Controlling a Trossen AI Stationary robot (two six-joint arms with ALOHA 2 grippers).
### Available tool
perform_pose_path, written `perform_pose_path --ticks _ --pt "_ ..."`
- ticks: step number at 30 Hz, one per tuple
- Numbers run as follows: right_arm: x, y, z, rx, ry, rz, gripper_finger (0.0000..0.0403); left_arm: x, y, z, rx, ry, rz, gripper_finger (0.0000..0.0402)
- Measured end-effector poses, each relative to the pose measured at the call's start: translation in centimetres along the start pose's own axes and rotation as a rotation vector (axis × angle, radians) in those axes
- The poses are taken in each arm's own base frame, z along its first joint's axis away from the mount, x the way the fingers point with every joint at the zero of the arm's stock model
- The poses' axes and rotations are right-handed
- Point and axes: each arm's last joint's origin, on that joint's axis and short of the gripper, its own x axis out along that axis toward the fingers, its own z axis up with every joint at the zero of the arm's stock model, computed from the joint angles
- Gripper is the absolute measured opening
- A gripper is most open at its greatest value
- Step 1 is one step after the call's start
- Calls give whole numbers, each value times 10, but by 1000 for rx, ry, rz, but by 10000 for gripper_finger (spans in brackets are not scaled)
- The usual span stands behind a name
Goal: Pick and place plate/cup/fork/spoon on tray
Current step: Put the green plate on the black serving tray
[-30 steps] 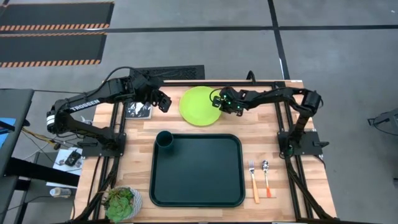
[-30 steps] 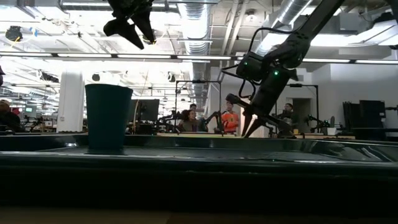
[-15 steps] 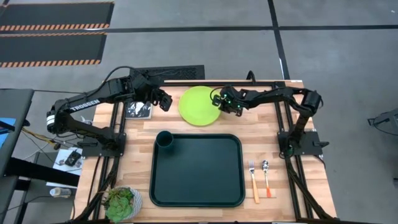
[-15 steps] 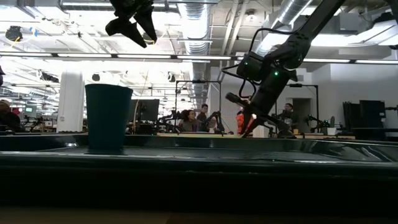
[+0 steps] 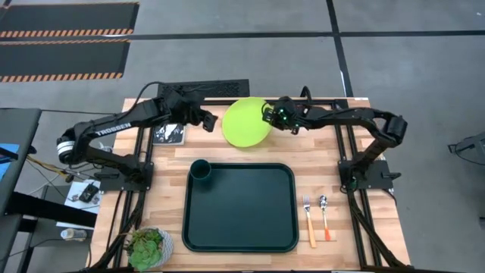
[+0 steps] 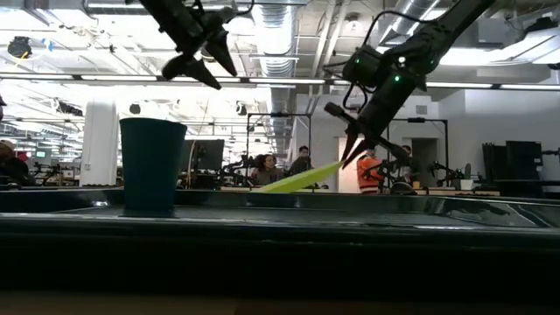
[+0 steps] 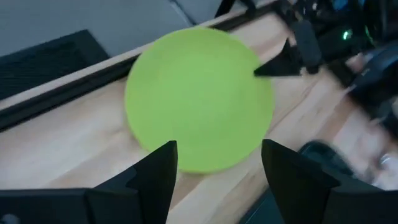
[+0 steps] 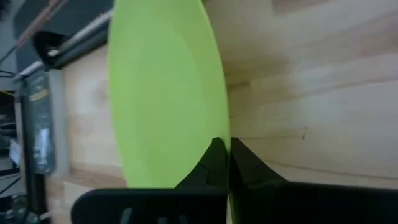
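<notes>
Hovering beside the round lime-green plate [image 5: 246, 121], the left gripper [image 5: 206, 120] is holding its jaws apart with nothing between them, near the wooden table's [image 5: 356, 250] far edge. Pinching the plate's right rim with fully closed jaws, the right gripper [image 5: 271, 115] is tilting it up, its left edge lower. The large dark green tray [image 5: 239, 206] lies toward the near edge; the right arm is carrying.

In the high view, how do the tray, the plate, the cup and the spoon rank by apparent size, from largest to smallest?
1. tray
2. plate, though it is lifted and tilted toward the camera
3. and 4. cup and spoon: unsure; the spoon is longer, the cup is wider.
</notes>
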Motion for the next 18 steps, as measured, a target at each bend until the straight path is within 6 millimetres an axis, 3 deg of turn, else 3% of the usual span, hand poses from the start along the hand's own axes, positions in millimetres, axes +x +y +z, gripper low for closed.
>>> perform_pose_path --ticks 9,18 --pt "-34 13 8 -33 -77 96 2 17 26 5 -128 -56 -114 267" --pt "-72 23 15 -43 -161 208 2 25 49 8 -254 -100 -180 275"
